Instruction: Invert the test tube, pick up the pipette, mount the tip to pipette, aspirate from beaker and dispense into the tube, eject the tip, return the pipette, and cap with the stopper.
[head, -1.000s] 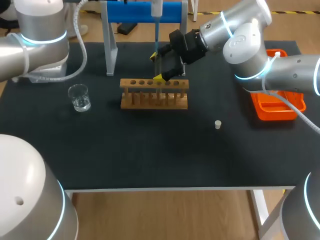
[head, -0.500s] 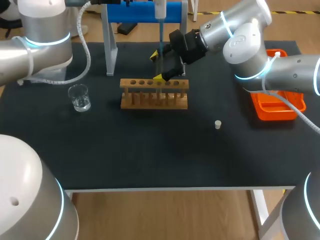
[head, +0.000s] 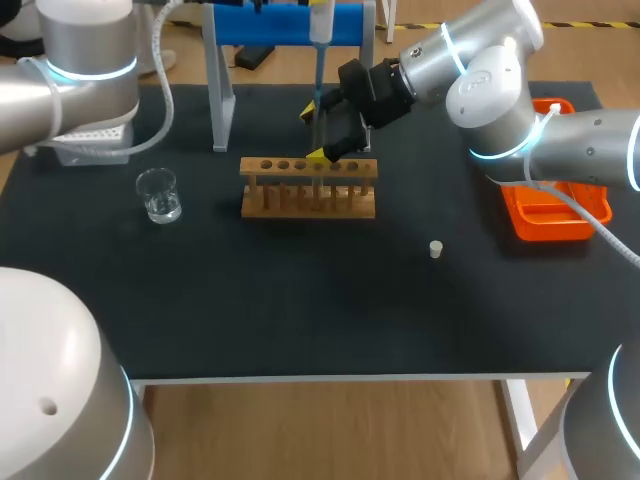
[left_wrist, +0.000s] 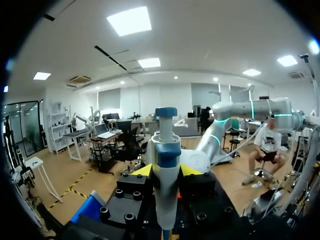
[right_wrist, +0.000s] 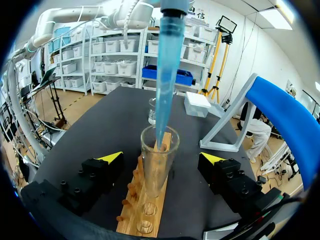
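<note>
My left gripper (left_wrist: 166, 170) is shut on the white and blue pipette (left_wrist: 165, 165), held upright above the rack. In the head view the pipette (head: 320, 20) hangs at the back middle, its blue tip (head: 318, 85) pointing down. The clear test tube (right_wrist: 157, 165) stands upright in the wooden rack (right_wrist: 145, 210). The blue tip (right_wrist: 165, 75) reaches into the tube's mouth. My right gripper (right_wrist: 160, 160) is open, one finger on each side of the tube without touching it. From the head camera the right gripper (head: 314, 133) sits just behind the rack (head: 308, 187). The white stopper (head: 436, 249) lies on the mat to the right.
A glass beaker (head: 158, 195) with a little water stands left of the rack. The blue pipette stand (head: 290, 25) is behind the rack. An orange tray (head: 560, 215) lies at the right edge. A white tip box (right_wrist: 197, 105) sits at the far left.
The left arm has barely moved the pipette, keeping its tip at the tube's mouth. The right arm has not moved.
</note>
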